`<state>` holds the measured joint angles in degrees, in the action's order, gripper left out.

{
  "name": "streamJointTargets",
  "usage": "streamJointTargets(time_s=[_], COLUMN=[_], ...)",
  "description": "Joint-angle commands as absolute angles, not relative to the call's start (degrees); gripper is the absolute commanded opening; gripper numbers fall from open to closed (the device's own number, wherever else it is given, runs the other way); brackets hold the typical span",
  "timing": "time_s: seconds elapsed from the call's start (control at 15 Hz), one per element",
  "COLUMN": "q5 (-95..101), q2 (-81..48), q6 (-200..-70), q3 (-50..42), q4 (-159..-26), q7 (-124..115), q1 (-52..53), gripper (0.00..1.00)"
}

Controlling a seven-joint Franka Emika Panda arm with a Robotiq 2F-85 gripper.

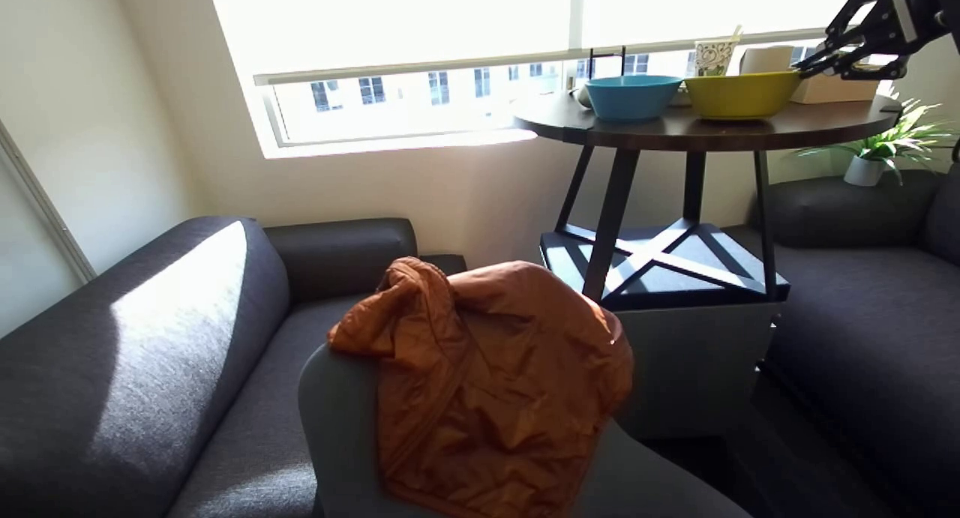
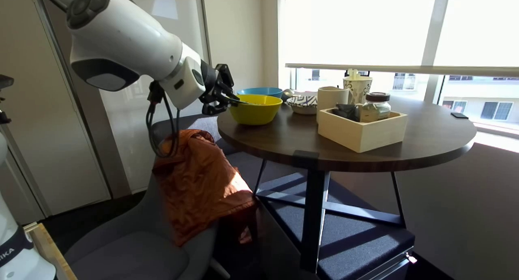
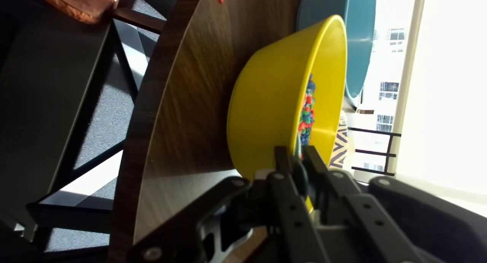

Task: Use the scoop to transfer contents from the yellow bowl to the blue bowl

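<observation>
A: Where's the yellow bowl (image 2: pixel 255 114)?
B: Upright on the round table (image 2: pixel 429 134). Wrist view shows red, green & blue bits (image 3: pixel 307 114) in it.
A: And the gripper (image 3: pixel 296 153)?
B: Right by the yellow bowl's rim, clamped on the scoop (image 3: pixel 301 178). Can't tell if it touches the rim. Scoop runs over the rim into the bowl; far end's hard to see.
A: Blue bowl (image 1: pixel 634 98) pos.?
B: Upright too, just beside the yellow bowl in both exterior views. Can't tell if they touch, or what's in it.
A: Other stuff?
B: Patterned bowl (image 2: pixel 304 105) nr the yellow one, mug (image 2: pixel 327 99) & paper cup (image 2: pixel 359 89) a bit farther off. Wooden box (image 2: pixel 361 134) w/ a jar (image 2: pixel 377 107) in it, apart from the yellow bowl. A red bit (image 3: pixel 220 0) lies on the table outside it, per wrist cam. Orange jacket (image 1: pixel 510 383) on a chair (image 1: pixel 337 405), lower than the yellow bowl.
</observation>
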<state>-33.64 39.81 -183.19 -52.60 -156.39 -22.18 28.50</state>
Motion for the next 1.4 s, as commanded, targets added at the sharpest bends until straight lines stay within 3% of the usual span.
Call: streamJointTargets(time_s=[0.0,0.33,0.4,0.53,0.8,1.33], q5=[-33.09,-33.02,-33.03,-32.97,-32.62,-27.85], q2=[41.24,40.7,40.71,40.7,40.43,40.92], q6=[-183.78,-183.36,-183.47,-183.55,-182.74,-180.78], q3=[-52.7,-52.5,-52.5,-52.27,-50.59,-44.65], q4=[-156.05,-156.14,-156.13,-156.11,-155.97,-155.42], q7=[-20.98,-20.21,-20.02,-19.6,-18.92,-12.22], q1=[29.13,28.75,28.73,28.51,26.59,20.59], gripper=[0.39,0.69,0.33,0.3,0.0,0.02])
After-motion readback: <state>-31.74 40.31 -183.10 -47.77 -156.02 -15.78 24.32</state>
